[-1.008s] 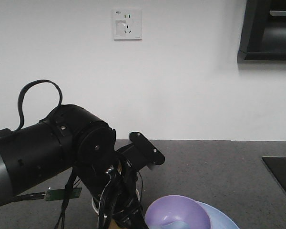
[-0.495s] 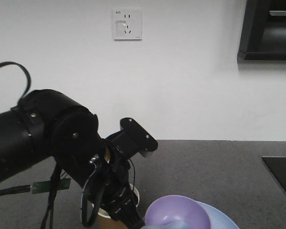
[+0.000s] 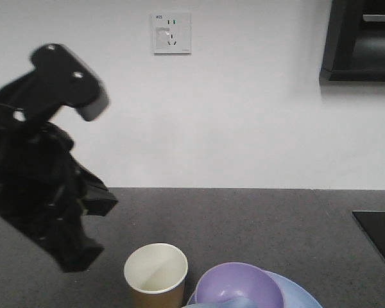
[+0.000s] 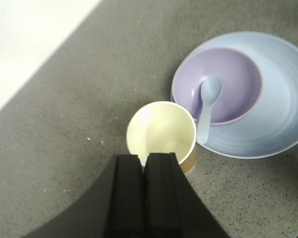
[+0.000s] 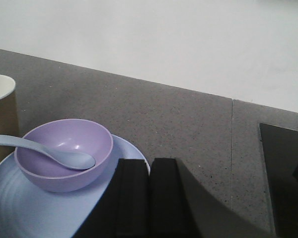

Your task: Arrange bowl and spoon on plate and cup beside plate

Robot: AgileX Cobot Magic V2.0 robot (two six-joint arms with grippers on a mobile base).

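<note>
The brown paper cup [image 4: 161, 134] stands upright and empty on the grey counter, just left of the light blue plate [image 4: 283, 114]. On the plate sits the lilac bowl [image 4: 233, 79], and the pale spoon [image 4: 207, 106] lies with its scoop in the bowl and its handle over the rim. My left gripper [image 4: 145, 157] is shut and empty, held above the cup's near side. My right gripper [image 5: 148, 161] is shut too, held well above the counter. In the front view the cup [image 3: 156, 276] stands free of the raised left arm [image 3: 45, 186].
A black cooktop [image 3: 378, 234] is set into the counter at the right, also seen as a dark panel [image 5: 283, 173] in the right wrist view. A white wall with a socket [image 3: 172, 32] runs behind the counter. A dark cabinet [image 3: 362, 42] hangs at the upper right.
The left arm has risen and swung left, away from the cup. The cup now stands in plain sight beside the plate; bowl and plate have not moved.
</note>
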